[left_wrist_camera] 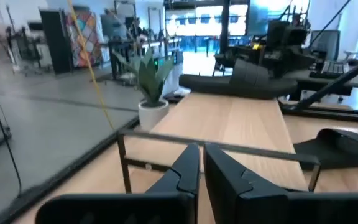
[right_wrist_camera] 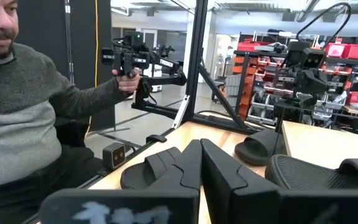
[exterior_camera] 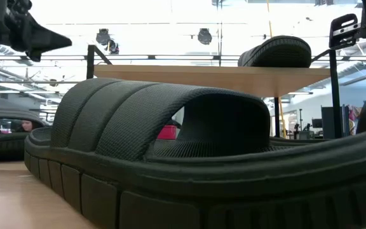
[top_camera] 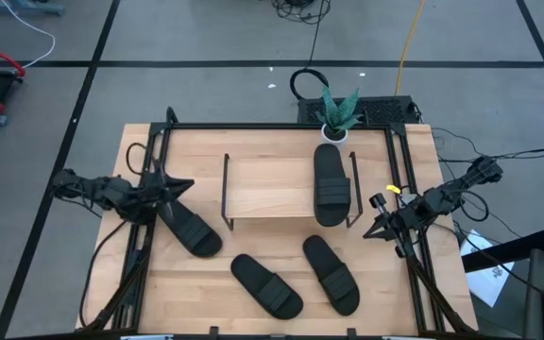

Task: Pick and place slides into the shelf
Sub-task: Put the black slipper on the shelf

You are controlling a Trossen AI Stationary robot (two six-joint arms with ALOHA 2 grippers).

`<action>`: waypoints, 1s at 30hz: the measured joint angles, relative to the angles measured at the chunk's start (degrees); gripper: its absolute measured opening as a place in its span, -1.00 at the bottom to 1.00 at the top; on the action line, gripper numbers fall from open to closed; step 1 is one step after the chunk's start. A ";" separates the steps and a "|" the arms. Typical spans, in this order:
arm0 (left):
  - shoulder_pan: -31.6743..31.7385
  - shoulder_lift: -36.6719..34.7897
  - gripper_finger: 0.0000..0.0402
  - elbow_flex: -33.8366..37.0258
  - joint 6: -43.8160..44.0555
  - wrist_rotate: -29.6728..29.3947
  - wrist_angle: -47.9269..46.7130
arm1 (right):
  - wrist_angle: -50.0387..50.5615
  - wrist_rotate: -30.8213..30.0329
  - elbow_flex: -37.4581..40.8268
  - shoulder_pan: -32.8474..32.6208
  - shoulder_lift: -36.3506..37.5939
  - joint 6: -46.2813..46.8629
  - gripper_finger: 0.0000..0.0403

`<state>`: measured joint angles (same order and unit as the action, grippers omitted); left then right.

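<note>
Three black slides lie sole-down on the table: one (top_camera: 189,227) by the left arm, two (top_camera: 265,283) (top_camera: 331,274) toward the near edge. The nearest one (exterior_camera: 170,159) fills the low view. A fourth slide (top_camera: 331,184) lies on the right end of the shelf's (top_camera: 272,189) wooden top board, also visible in the low view (exterior_camera: 275,51) and the left wrist view (left_wrist_camera: 241,84). My left gripper (top_camera: 185,186), shut and touching nothing, hovers left of the shelf. My right gripper (top_camera: 376,227), shut and touching nothing, hovers off the shelf's right near corner.
A potted plant (top_camera: 336,115) stands at the table's far edge behind the shelf. Black rails (top_camera: 399,170) run along the table's sides. A person (right_wrist_camera: 23,106) in a grey sweater sits beyond the table's near side. Bare wood (top_camera: 206,161) lies left of the shelf.
</note>
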<state>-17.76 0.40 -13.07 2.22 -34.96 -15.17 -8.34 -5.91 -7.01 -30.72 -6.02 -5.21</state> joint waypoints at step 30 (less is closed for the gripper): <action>0.04 7.78 -0.72 1.23 48.40 14.20 -20.41 | -6.87 0.15 3.91 -0.02 -0.07 1.62 -1.00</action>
<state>-17.72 8.19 -11.84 50.61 -20.76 -35.58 -15.20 -5.76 -3.09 -30.74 -6.09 -3.60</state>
